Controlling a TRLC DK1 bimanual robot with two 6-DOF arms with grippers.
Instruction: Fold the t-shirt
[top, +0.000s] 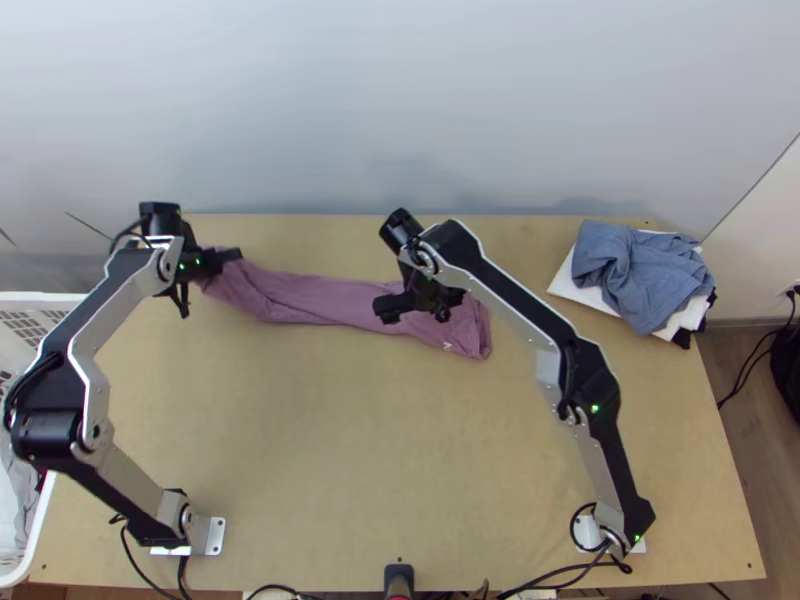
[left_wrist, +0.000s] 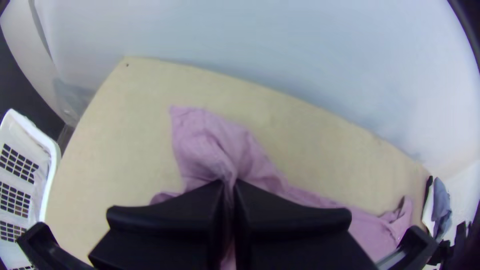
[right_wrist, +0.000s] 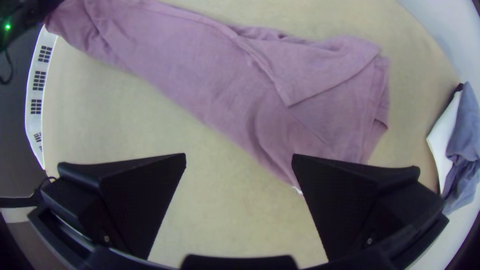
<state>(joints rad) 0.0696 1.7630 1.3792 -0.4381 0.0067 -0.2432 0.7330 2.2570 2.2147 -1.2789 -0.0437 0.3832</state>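
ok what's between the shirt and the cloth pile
Bare table in the right wrist view; in the top view, the right arm crosses over that stretch.

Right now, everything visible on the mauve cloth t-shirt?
The mauve t-shirt lies as a long, wrinkled strip on the light wooden table, a flap folded over near its right end, with a small white mark. The left gripper pinches its bunched left end; the open right gripper hangs over the right part.
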